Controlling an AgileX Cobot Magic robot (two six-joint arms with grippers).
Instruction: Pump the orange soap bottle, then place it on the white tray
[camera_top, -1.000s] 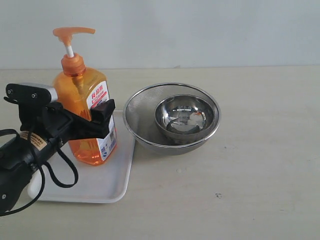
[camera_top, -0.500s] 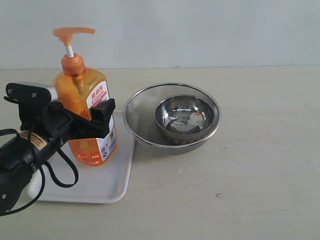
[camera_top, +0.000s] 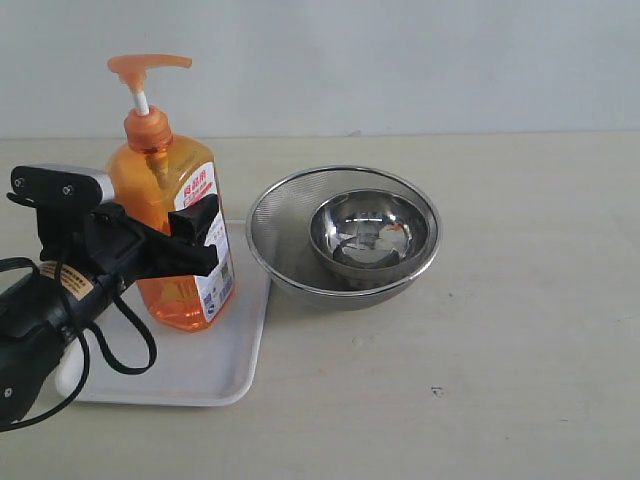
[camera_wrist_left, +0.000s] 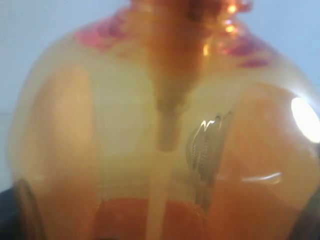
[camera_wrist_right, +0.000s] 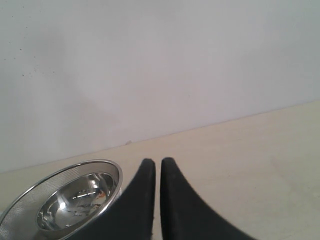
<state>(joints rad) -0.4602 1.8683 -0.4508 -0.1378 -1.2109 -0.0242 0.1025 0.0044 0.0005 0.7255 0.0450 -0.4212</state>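
One beige tabletop (camera_top: 520, 330) fills the lower part of the exterior view and meets a white wall (camera_top: 420, 60) across the top. At lower left the white tray (camera_top: 215, 385) lies flat, with the orange soap bottle (camera_top: 160, 200) upright on its far half. The left gripper (camera_top: 200, 235) straddles the bottle, near finger against the label; the gripper has clamped the bottle. A mesh strainer (camera_top: 275, 235) holding a steel bowl (camera_top: 370, 235) sits just beside the tray's right rim. Bare tabletop runs from there to the right and lower edges. The right gripper (camera_wrist_right: 157, 162), seen in its wrist view, has its fingers pressed together, empty.
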